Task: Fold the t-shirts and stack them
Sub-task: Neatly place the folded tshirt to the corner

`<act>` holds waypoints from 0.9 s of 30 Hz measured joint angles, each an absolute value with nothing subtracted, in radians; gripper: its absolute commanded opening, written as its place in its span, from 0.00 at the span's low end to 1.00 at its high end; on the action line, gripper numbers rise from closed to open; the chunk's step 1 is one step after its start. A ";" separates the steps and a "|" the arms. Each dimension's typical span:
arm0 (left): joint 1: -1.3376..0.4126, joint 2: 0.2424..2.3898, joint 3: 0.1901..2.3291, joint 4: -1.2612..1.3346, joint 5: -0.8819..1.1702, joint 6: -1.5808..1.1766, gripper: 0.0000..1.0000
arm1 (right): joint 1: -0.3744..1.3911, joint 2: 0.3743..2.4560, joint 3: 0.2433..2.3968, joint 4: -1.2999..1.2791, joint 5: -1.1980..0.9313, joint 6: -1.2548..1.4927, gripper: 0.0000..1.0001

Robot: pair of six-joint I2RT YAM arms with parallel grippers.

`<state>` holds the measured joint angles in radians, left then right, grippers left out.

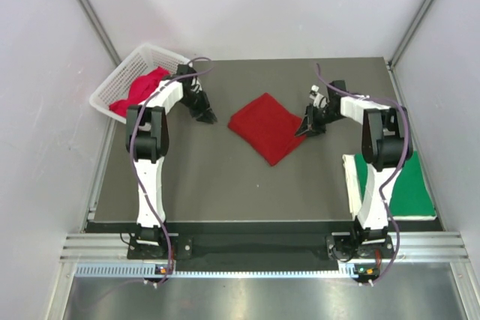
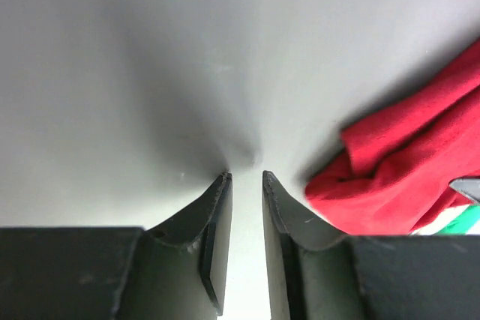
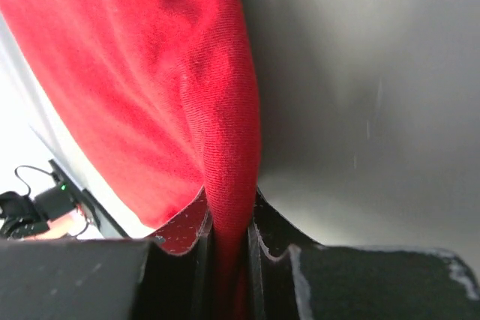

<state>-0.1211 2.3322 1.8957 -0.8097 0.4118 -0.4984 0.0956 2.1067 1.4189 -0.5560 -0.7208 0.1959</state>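
Note:
A folded red t-shirt lies as a diamond on the middle of the dark table. My right gripper is shut on its right edge. In the right wrist view the red cloth runs down between my jaws, pinched as a thick fold. My left gripper is low over the table, left of the shirt and apart from it. In the left wrist view it is nearly closed, with a narrow gap and nothing in it; the red shirt lies to its right.
A white lattice basket at the far left corner holds more red shirts. A folded green t-shirt lies on a white sheet at the table's right edge. Grey walls enclose the table.

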 measured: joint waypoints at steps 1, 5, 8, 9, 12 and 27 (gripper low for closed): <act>-0.118 2.329 1.890 -0.807 0.413 -0.499 0.29 | 0.096 2.084 1.399 -0.559 -0.702 0.202 0.00; -0.113 2.276 1.797 -0.769 0.428 -0.498 0.29 | 0.102 1.982 1.341 -0.587 -0.612 0.215 0.00; -0.113 2.224 1.691 -0.731 0.467 -0.502 0.29 | 0.103 1.874 1.293 -0.613 -0.528 0.234 0.00; -0.115 2.211 1.661 -0.719 0.484 -0.503 0.29 | 0.103 1.835 1.275 -0.624 -0.500 0.241 0.00; -0.122 2.183 1.594 -0.694 0.530 -0.505 0.28 | 0.103 1.715 1.230 -0.661 -0.430 0.266 0.00; -0.213 2.181 1.526 -0.604 0.664 -0.572 0.27 | 0.102 1.223 1.089 -0.927 -0.158 0.405 0.00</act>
